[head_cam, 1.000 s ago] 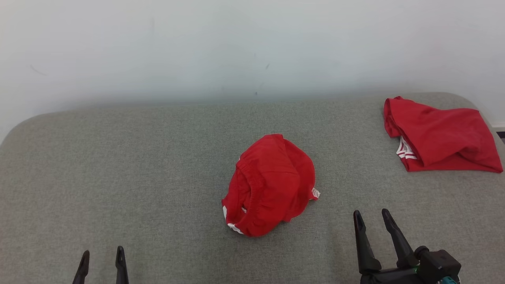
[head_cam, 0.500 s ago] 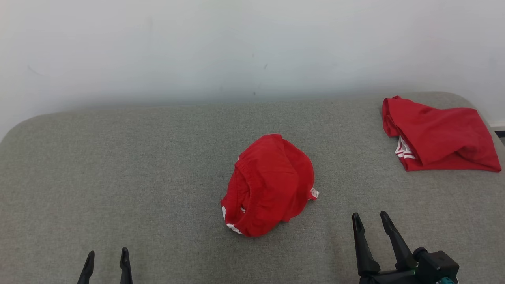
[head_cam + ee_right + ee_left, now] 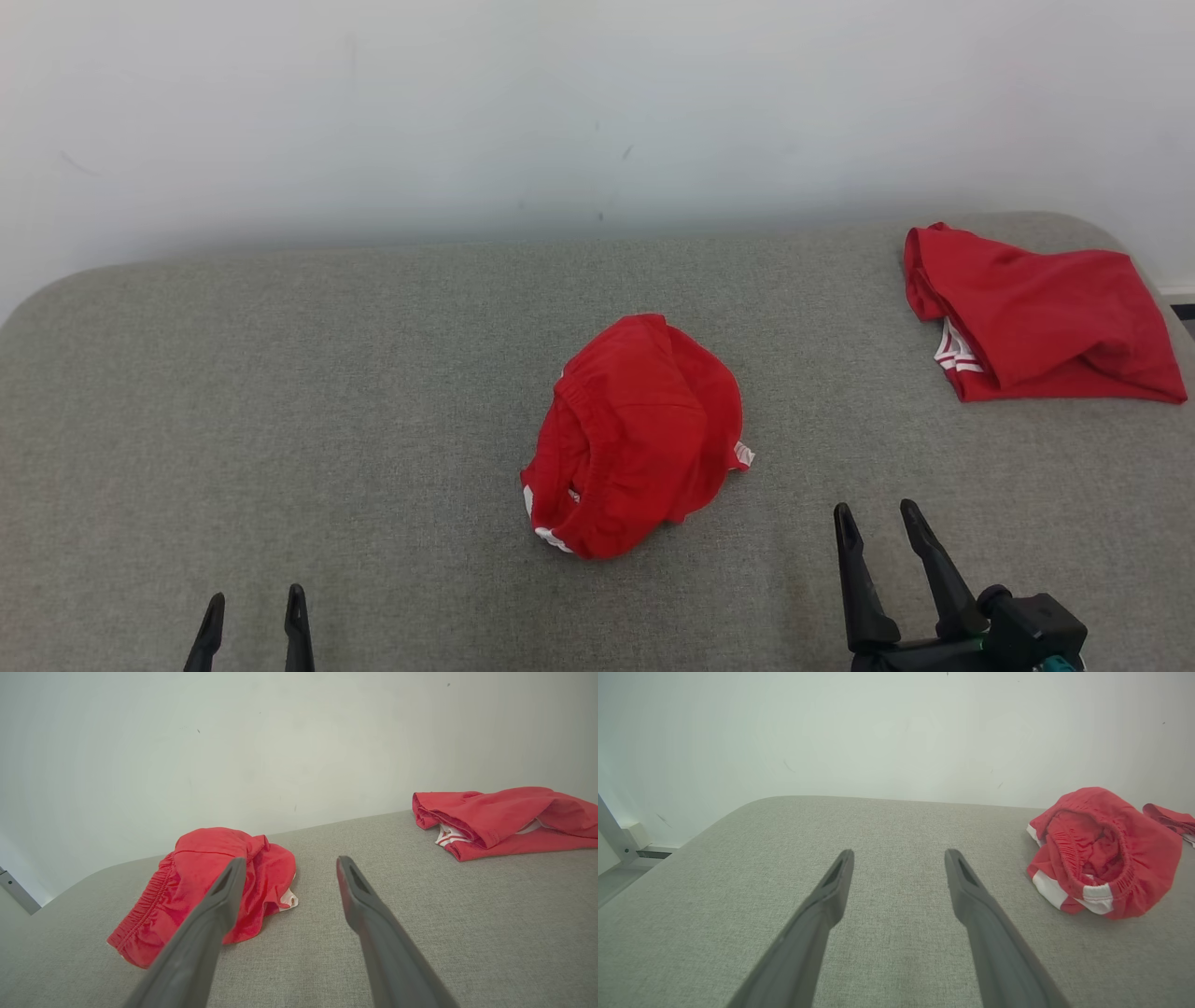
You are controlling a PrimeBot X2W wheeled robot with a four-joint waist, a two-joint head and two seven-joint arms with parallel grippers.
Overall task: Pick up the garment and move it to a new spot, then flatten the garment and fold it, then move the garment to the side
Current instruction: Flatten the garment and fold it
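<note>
The garment (image 3: 639,439), red, lies crumpled in a mound at the centre of the grey bench (image 3: 280,373). Its long axis runs diagonally from near-left to far-right. The elastic waistband opening faces the bench's left edge, and white trim shows at the near-left end. The legs and hems are tucked under and cannot be made out. A second red garment (image 3: 1036,327) lies folded at the far right corner. The left gripper (image 3: 255,607), cut off by the frame, and the right gripper (image 3: 878,511) stand near the front edge. Both have their jaws spread wide, hold nothing, and are apart from the garment.
</note>
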